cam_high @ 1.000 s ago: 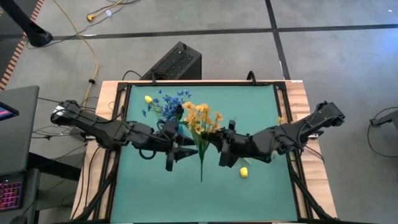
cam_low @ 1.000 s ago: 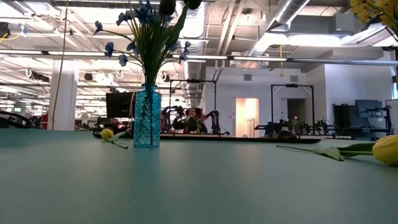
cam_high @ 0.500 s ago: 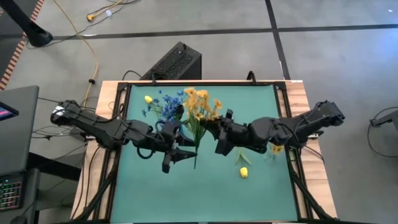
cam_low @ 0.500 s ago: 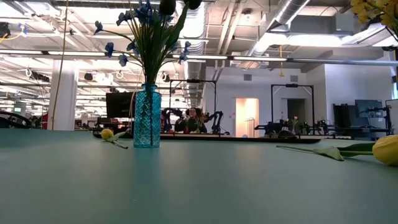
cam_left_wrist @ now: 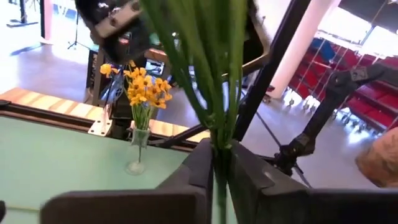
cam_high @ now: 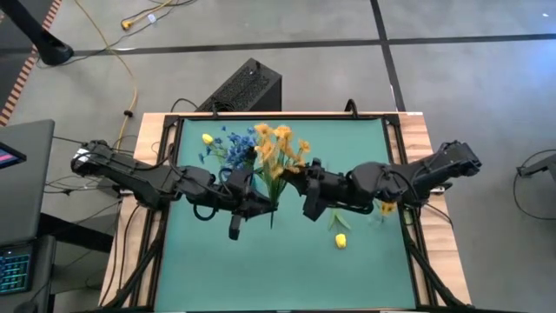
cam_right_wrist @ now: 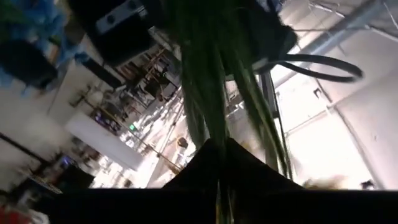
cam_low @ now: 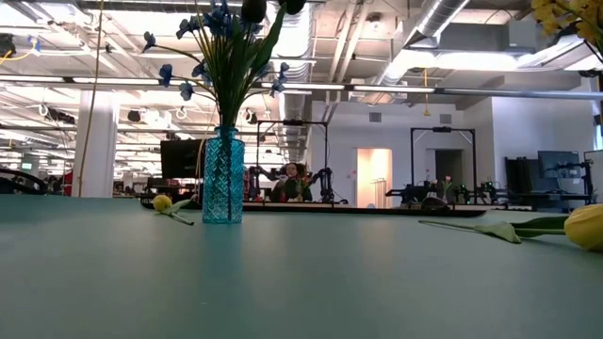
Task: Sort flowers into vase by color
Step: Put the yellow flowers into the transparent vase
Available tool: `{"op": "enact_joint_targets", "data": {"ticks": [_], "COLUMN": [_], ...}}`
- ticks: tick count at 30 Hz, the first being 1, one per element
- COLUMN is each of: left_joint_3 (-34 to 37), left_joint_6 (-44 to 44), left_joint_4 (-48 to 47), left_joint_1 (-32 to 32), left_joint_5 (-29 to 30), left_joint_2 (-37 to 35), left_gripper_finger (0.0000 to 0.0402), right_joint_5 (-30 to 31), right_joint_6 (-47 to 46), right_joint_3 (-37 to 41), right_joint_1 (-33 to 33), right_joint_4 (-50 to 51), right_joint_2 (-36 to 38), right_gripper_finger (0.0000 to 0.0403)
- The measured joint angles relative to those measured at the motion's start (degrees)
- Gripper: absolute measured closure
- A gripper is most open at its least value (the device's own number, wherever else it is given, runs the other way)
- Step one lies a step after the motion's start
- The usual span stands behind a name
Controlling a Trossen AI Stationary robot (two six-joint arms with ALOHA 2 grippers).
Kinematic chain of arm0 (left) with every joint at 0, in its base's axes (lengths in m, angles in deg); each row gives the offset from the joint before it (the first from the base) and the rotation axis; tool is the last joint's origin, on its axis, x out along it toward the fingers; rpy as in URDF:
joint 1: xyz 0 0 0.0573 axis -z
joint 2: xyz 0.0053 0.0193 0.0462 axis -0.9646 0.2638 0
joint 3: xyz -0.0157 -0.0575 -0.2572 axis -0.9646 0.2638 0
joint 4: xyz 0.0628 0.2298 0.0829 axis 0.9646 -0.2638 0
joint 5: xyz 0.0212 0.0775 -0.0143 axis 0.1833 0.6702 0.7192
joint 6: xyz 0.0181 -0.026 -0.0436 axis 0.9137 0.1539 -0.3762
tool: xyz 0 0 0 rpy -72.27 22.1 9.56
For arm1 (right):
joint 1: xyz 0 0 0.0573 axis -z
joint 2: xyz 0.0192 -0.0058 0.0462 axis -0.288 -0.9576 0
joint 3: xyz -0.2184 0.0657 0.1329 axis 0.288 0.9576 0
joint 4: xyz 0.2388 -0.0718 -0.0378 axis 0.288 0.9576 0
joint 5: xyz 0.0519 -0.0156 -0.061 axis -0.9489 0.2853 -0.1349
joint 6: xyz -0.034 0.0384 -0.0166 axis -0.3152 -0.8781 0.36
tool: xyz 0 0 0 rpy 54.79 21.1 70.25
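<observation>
A yellow-orange sprig (cam_high: 280,149) with long green stems (cam_high: 274,213) is held above the table's middle between both grippers. My left gripper (cam_high: 266,207) comes from the left and is shut on the stems. My right gripper (cam_high: 292,186) comes from the right, a little nearer the blossoms, and is shut on them too. A blue glass vase (cam_low: 223,179) stands at the far left with blue flowers (cam_high: 230,146) and dark buds in it. One yellow bud (cam_high: 207,137) lies beside it, and another (cam_high: 341,241) lies near the right. A clear vase (cam_left_wrist: 138,155) holds yellow-orange flowers. My left gripper pinches the bundle of green stems (cam_left_wrist: 220,163) between its two fingers, coming level from the table's left and lying across them. The sprig is clear of the table. My right gripper pinches the same stems (cam_right_wrist: 216,134) between its two fingers, level from the table's right, across them. The blossoms point toward the far edge and the stem ends toward the near edge.
A green leaf (cam_high: 339,222) lies by the right yellow bud. A black frame (cam_high: 165,130) borders the green mat. A black box (cam_high: 243,87) sits on the floor beyond the far edge. The near edge of the mat is bare.
My right gripper has carried the sprig a little toward the table's left and far edge, up to my left gripper. My left gripper, open before, has shut on the stems. The sprig has stayed clear of the table.
</observation>
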Motion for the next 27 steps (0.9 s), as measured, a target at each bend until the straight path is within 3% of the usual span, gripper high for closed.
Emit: {"op": "enact_joint_targets", "data": {"ticks": [5, 9, 12, 16, 23, 27], "left_joint_3": [0.0, 0.0, 0.1, 0.1, 0.0, 0.0], "left_joint_6": [0.8, 2.7, 5.6, 8.5, 13.0, 13.4], "left_joint_4": [0.1, 0.2, 0.1, 0.2, -0.9, -0.9], "left_joint_1": [0.2, 1.4, 3.2, 4.8, 5.1, 4.5], "left_joint_5": [0.6, 4.6, 10.4, 15.8, 19.7, 19.9], "left_joint_2": [0.0, 0.0, -1.0, -3.9, -7.9, -8.1], "left_gripper_finger": [0.0395, 0.0398, 0.0399, 0.04, 0.0401, 0.0401], "right_joint_5": [-0.1, 0.7, 6.7, 13.8, 15.2, 15.2], "right_joint_6": [-7.9, -24.9, -37.3, -56.7, -96.3, -110.8], "right_joint_3": [0.0, 0.0, 0.0, 0.0, 0.0, 0.0], "right_joint_1": [0.0, -0.4, -0.5, -0.5, -4.1, -8.3], "right_joint_4": [-0.2, 1.5, 4.8, 18.3, 50.6, 58.4], "right_joint_2": [0.0, 0.0, 0.5, 2.2, 6.6, 9.9], "right_gripper_finger": [0.0321, 0.0286, 0.026, 0.0233, 0.0212, 0.0212]}}
